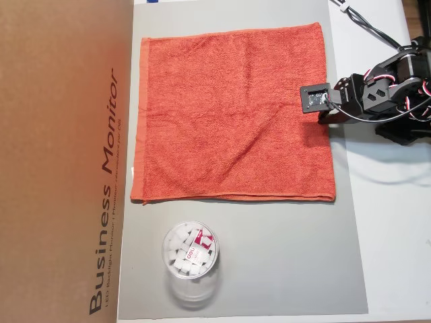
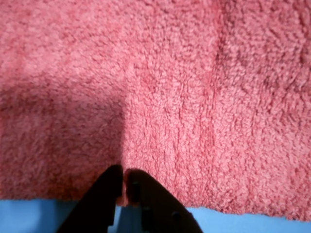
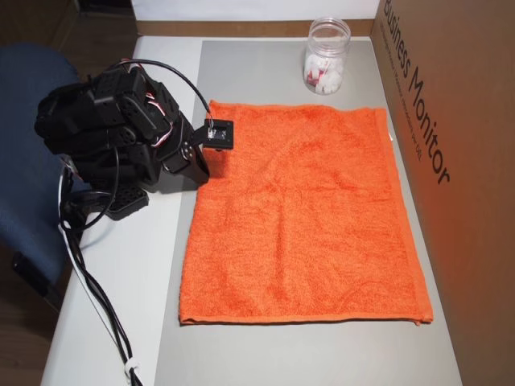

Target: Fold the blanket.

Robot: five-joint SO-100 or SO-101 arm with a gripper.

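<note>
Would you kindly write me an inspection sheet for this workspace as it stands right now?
Surface: grey mat on a white table.
Job's things: orange-red blanket lies spread flat on the mat, unfolded, with slight wrinkles.
Clutter: clear plastic cup with small white pieces inside stands on the mat, apart from the blanket.
Grippers: gripper is at the blanket's edge nearest the arm; in the wrist view its jaws are nearly together with the hem pinched between them.
Cables: black cable trails from the arm's base off the table; wires run along the arm.
Surroundings: cardboard box printed "Business Monitor" borders the mat; blue chair sits behind the arm.
</note>
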